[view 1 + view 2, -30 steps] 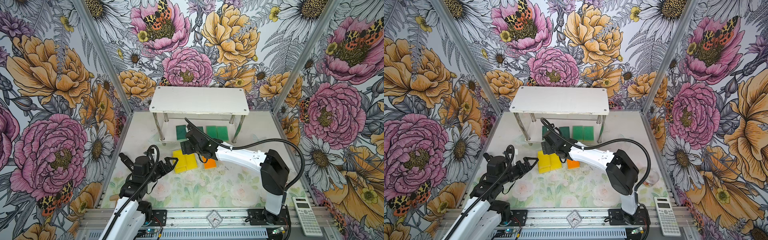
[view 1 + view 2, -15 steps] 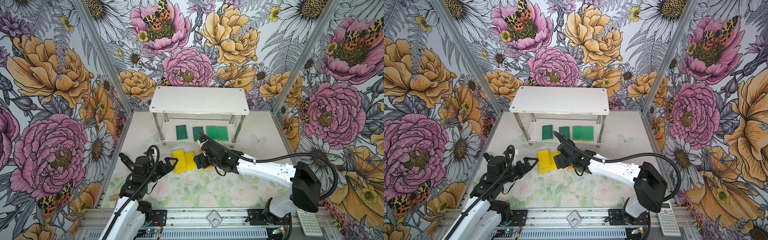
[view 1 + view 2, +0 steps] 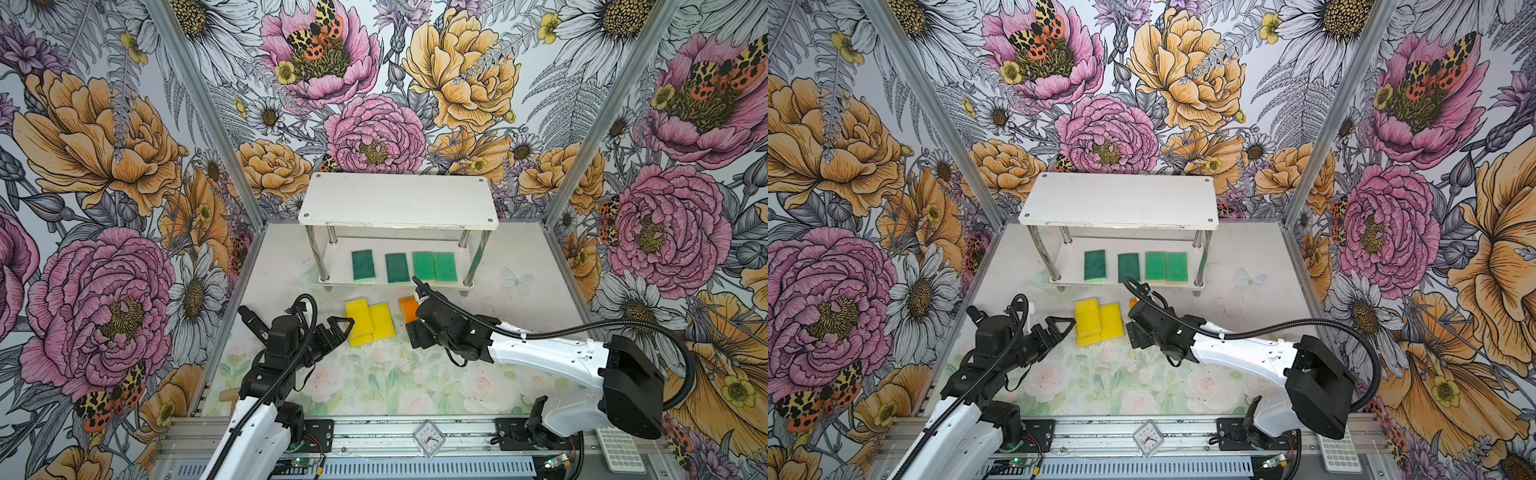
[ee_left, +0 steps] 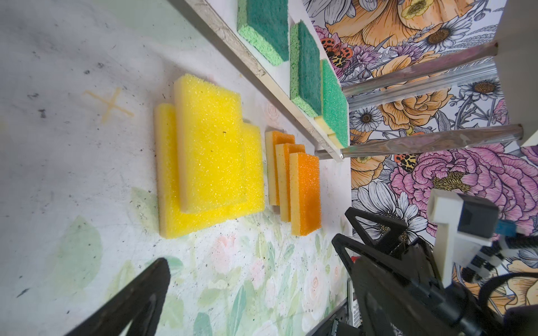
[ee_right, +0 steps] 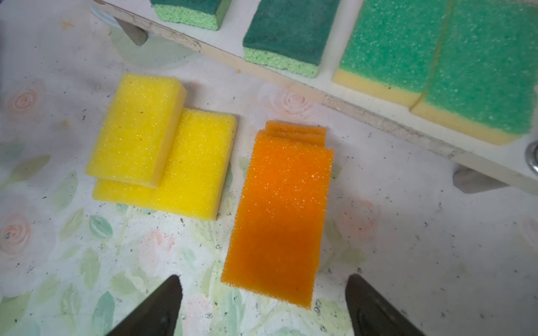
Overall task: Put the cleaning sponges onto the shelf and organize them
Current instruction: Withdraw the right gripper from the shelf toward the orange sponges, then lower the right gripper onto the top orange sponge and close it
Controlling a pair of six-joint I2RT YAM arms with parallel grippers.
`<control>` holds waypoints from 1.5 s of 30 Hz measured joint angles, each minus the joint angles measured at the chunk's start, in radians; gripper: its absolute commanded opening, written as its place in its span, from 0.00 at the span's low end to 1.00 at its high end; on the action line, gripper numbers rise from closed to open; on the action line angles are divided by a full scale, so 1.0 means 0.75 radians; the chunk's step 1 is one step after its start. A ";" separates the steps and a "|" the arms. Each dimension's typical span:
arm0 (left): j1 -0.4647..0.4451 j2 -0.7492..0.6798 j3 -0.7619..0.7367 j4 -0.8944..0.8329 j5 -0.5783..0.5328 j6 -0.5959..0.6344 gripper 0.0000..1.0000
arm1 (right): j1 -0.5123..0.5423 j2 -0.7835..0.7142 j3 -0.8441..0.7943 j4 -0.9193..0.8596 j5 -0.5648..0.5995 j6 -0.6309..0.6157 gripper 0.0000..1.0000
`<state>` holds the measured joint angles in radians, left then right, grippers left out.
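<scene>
Right wrist view: right gripper [image 5: 263, 279], jaws spread, empty, poised over orange sponges [image 5: 279, 209], a staggered pile on table [image 5: 407, 247], right of yellow sponges [image 5: 163, 151], just near of shelf [image 3: 399, 199]. Shelved, low tier: four green sponges [image 3: 424, 266]. Idle, spread: left gripper [image 3: 338, 330]. Recommended: descend squarely, straddle top sponge's narrow width, pinch that alone.

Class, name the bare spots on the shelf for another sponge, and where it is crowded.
Bare: the whole top board; the left end of the lower board, beside the dark green sponges. Crowded: its right end, where two light green sponges touch.
</scene>
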<state>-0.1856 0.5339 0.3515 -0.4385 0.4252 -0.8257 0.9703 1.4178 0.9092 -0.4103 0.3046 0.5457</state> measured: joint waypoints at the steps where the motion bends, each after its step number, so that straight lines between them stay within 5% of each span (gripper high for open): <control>1: -0.001 -0.007 -0.007 0.000 -0.003 -0.009 0.99 | 0.000 0.001 -0.005 -0.001 0.009 0.006 0.88; 45: -0.032 -0.018 -0.048 0.033 -0.012 -0.079 0.99 | 0.046 0.213 -0.025 0.056 0.048 0.170 0.85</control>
<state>-0.2092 0.5205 0.3157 -0.4141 0.4164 -0.8848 1.0050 1.5776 0.8906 -0.3683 0.3405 0.6735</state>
